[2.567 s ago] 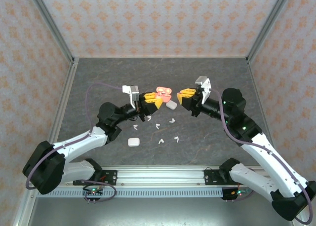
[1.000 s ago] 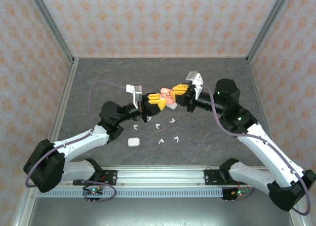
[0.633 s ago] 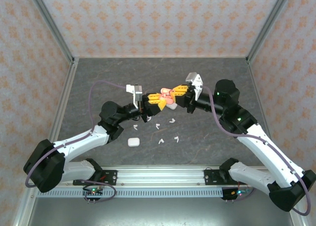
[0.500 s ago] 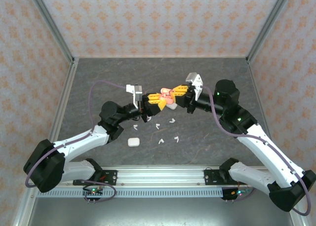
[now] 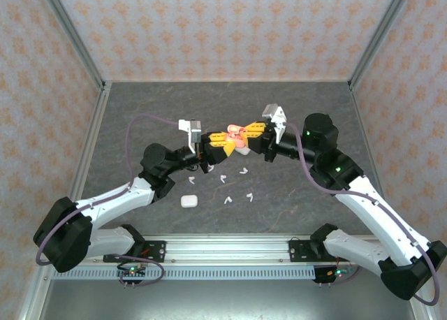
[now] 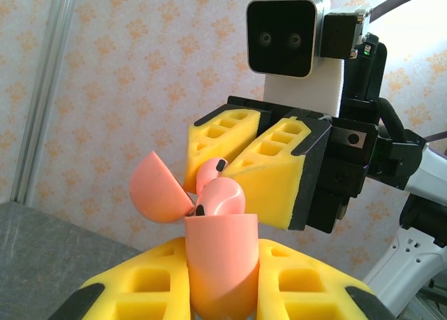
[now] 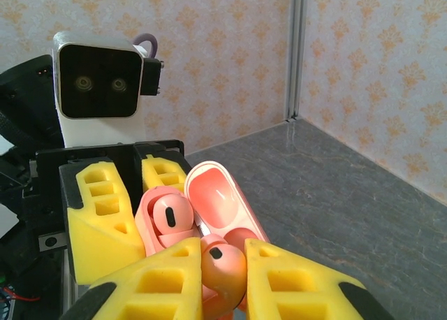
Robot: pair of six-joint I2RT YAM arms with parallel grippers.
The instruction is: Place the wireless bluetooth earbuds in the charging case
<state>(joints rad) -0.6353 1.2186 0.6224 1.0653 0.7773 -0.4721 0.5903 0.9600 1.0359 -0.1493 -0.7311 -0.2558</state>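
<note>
- Earbuds [image 5: 228, 200] in white lie loose on the table [image 5: 140, 117] nearest the arm bases. There are six, as far as the top view lets one count, scattered in two rough rows and apart from one another.
- Just left of the nearer row sits a white case [image 5: 188, 200], lid shut, with nothing touching it.
- Beyond them, over the middle of the table, the two grippers meet tip to tip.
- The left gripper [image 6: 220, 288] has its fingers pressed onto the lower body of a pink case [image 6: 220, 253]. It seems to hold the case off the table, mouth up, with the lid [image 6: 159, 191] swung open.
- The right gripper [image 7: 222, 288] pinches a pink earbud [image 6: 222, 196] between its fingers, right at the mouth of the pink case. Whether the stem has entered its well cannot be told.
- In the right wrist view a second pink earbud [image 7: 171, 214] sits seated in the other well, beside the pinched one.
- Judged from this, the pink pair is close to finished — one in, one at the mouth. What is left there is to press that one home, let it go and shut the lid.
- The white earbuds are all left to do — none is in a case, and the white case has yet to be opened.
</note>
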